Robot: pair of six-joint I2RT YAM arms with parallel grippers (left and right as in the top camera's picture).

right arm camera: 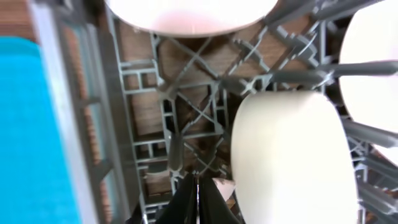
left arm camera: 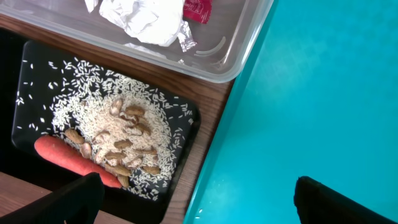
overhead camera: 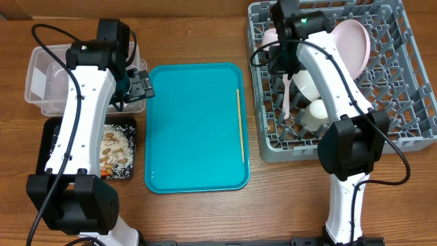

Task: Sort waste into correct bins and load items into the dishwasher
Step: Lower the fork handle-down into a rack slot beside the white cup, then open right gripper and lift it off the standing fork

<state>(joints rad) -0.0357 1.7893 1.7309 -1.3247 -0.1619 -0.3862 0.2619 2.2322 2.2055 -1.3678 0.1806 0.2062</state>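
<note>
Right claw [right arm camera: 196, 198] pinched together over grey dish rack [right arm camera: 57, 106].

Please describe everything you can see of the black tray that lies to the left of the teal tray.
The black tray is shallow and rectangular with rounded corners, and looks like matte plastic. It lies flat on the wooden table, left of the teal tray with a narrow strip of wood between them, and next to the clear tub. Inside are scattered white rice, brownish pieces on the heap, and an orange carrot along one edge. From overhead, the left arm hides part of it.
</note>
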